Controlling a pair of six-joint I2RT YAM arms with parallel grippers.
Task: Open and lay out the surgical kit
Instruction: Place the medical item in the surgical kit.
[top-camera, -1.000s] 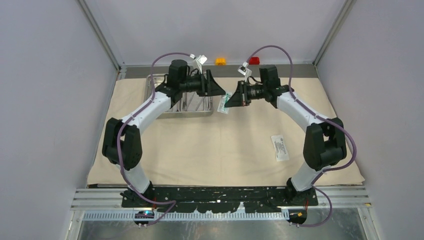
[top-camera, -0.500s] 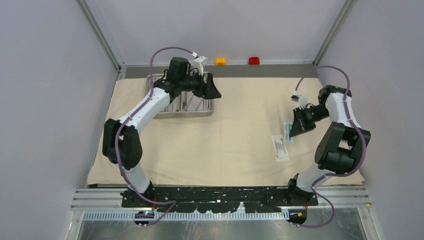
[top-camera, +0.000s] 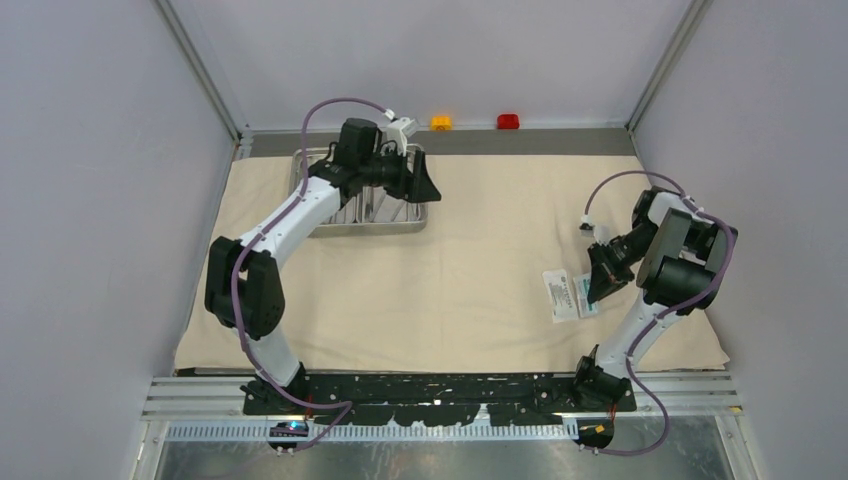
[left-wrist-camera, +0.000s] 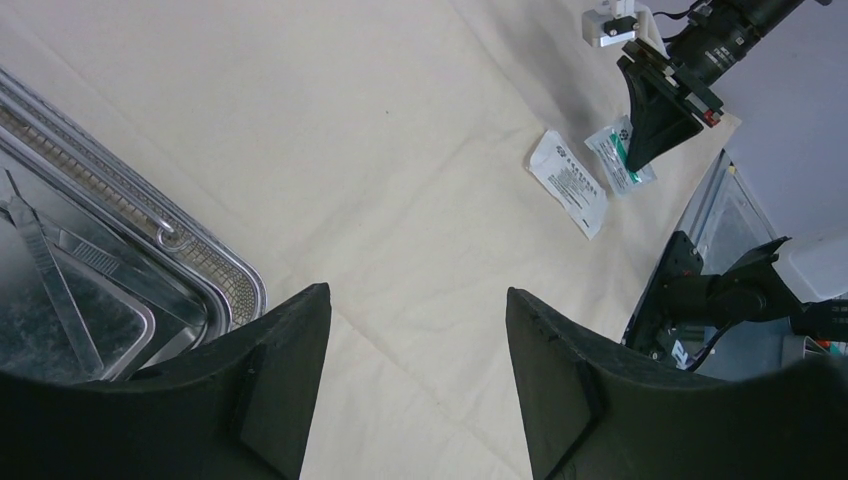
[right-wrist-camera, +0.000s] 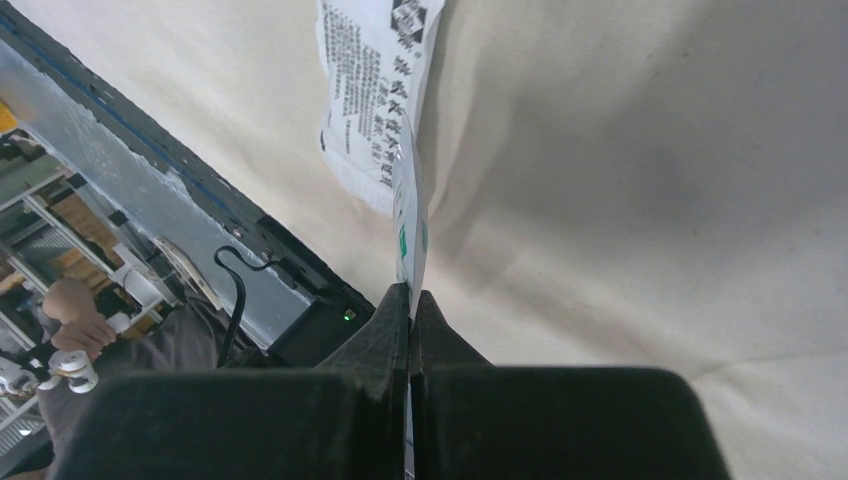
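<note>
The beige cloth wrap (top-camera: 450, 290) lies spread flat over the table. The steel tray (top-camera: 330, 215) stands on it at the back left, with tweezers (left-wrist-camera: 48, 280) inside. My left gripper (top-camera: 425, 185) hovers open and empty by the tray's right end, jaws wide apart (left-wrist-camera: 415, 295). My right gripper (top-camera: 598, 288) is at the right front, shut on a small white-and-green packet (right-wrist-camera: 408, 225) held on edge just above the cloth. A second white printed packet (top-camera: 560, 296) lies flat right beside it, also in the right wrist view (right-wrist-camera: 375, 90).
An orange button (top-camera: 441, 122) and a red button (top-camera: 509, 121) sit at the back edge beyond the cloth. Grey walls close in left and right. The black base rail (top-camera: 440, 385) runs along the near edge.
My right arm swung from the middle by the tray to the right front and lowered, carrying the white-and-green packet to beside the white packet. The left gripper barely moved.
</note>
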